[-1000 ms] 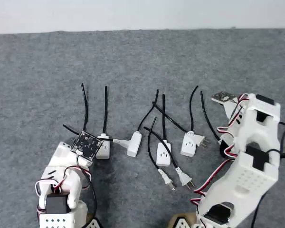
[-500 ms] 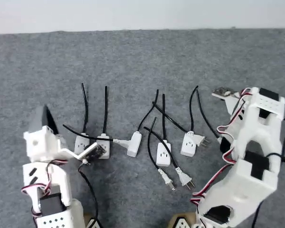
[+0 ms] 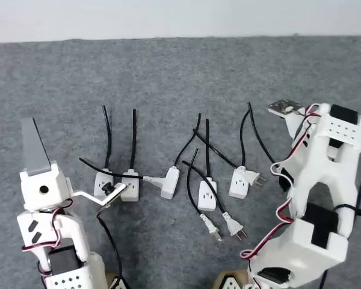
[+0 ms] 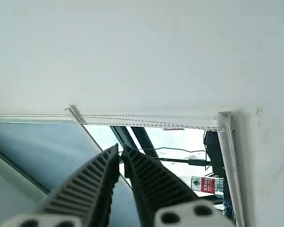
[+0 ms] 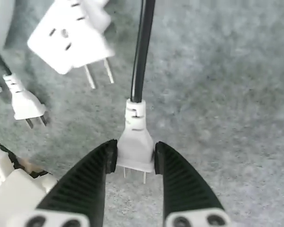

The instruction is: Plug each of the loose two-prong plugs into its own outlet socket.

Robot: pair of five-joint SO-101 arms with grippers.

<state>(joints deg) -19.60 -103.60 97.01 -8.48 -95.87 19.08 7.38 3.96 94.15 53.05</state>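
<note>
Even, diffuse light lay over the grey carpet-like table cover (image 3: 168, 72); the white two-prong plug (image 5: 135, 146) cast only a faint, soft shadow. Bright daylight glared through the blind-edged window (image 4: 180, 142).

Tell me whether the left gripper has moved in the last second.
Yes. The left gripper swung up and to the left, away from the leftmost outlet it had been covering.

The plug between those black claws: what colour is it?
White plug, black cord; right wrist view shows best.
</note>
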